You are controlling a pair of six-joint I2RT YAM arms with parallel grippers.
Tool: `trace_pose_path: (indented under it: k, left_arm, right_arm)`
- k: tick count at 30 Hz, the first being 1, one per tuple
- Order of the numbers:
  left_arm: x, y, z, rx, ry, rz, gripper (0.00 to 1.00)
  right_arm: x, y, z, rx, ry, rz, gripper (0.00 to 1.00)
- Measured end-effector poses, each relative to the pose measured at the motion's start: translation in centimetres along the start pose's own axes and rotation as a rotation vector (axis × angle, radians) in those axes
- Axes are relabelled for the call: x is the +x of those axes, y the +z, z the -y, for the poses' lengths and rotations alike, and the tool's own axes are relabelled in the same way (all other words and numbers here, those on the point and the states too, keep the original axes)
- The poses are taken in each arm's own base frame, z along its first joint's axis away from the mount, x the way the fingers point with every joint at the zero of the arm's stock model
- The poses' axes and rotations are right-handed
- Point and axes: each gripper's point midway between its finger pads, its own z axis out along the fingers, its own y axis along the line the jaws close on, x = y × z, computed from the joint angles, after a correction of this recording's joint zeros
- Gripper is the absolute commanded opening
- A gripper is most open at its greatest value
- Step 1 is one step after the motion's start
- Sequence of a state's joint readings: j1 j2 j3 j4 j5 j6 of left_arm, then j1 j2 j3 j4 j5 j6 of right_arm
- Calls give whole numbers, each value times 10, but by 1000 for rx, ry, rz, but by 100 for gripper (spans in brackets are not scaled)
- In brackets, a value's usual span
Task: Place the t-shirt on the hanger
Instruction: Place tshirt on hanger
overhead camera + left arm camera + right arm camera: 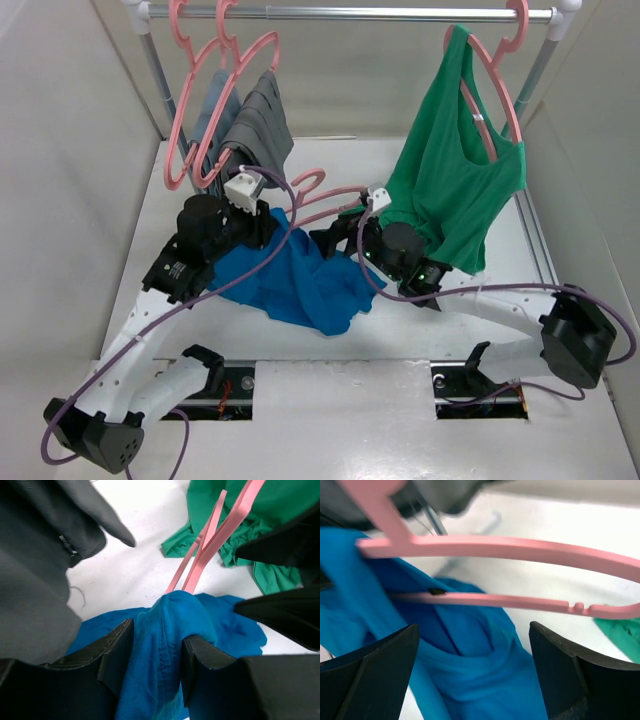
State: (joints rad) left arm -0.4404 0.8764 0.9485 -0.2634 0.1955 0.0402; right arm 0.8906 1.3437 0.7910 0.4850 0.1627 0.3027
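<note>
At far left, hung on the rail [350, 13]: grey garments [250, 125] on pink hangers. Just below, clamped narrow on a raised fold of the t-shirt [300, 285]: left fingers [262, 225]. Heaped and crumpled on the desk [330, 420], between the two arms, that blue t-shirt. Poking out of its top fold toward the right, the hanger [520, 546], one end buried in the cloth. Spread wide near the hanger's bars, gripping nothing: right fingers [345, 235]. At far right, draped from the rail down to the desk, a green top [455, 180].
</note>
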Motion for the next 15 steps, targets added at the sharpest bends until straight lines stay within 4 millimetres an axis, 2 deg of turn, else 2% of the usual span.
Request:
trace_pose_path:
  k: [3,6,10,11,12,15]
  left_arm:
    - [-3,0,-7,-12,-57,13,0]
    - [-8,0,-17,-19,-125,34,0]
    - [-17,-1,-14,12,-174,60,0]
    - [-18,-1,-11,27,-180,63,0]
    - [-20,-2,-9,39,-184,67,0]
    - [-25,-2,-3,74,-191,78,0]
  right_arm:
    - [-14,-7,-2,13,14,67,87]
    - [-7,-10,8,52,27,69,77]
    - [2,-9,13,70,36,54,56]
    - [5,-8,13,71,38,50,44]
    - [8,-6,14,72,42,45,41]
    - [19,1,15,78,59,28,43]
